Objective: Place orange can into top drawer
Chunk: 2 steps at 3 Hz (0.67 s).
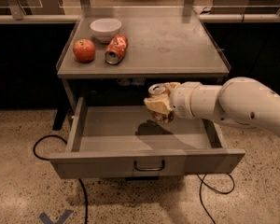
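The top drawer is pulled open below the grey table, its front panel with a dark loop handle facing me. My gripper reaches in from the right on a white arm and is shut on the orange can, whose silver top rim shows above the fingers. The can hangs upright above the middle of the open drawer, near its back, and casts a shadow on the drawer floor.
On the table top stand a white bowl, a red apple and a red-orange can lying on its side. A black cable lies on the speckled floor left of the drawer.
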### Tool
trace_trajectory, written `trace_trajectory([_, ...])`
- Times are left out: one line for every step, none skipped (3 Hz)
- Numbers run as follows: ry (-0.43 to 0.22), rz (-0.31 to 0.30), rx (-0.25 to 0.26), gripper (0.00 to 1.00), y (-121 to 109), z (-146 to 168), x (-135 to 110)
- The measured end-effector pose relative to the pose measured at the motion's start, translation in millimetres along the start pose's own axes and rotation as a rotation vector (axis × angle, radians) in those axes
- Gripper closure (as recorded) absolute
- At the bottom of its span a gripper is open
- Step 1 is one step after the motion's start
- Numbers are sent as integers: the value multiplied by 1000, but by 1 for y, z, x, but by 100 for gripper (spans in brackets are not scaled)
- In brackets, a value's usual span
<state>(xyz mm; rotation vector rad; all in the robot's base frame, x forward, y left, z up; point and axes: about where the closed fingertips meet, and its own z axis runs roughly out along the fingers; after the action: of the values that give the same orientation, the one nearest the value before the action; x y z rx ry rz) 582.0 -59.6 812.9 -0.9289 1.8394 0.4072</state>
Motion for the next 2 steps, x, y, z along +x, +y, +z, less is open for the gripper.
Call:
trace_trajectory([-2,5,5,100,-4,14,11])
trace_trajectory([8,57,17,100,0,53,43])
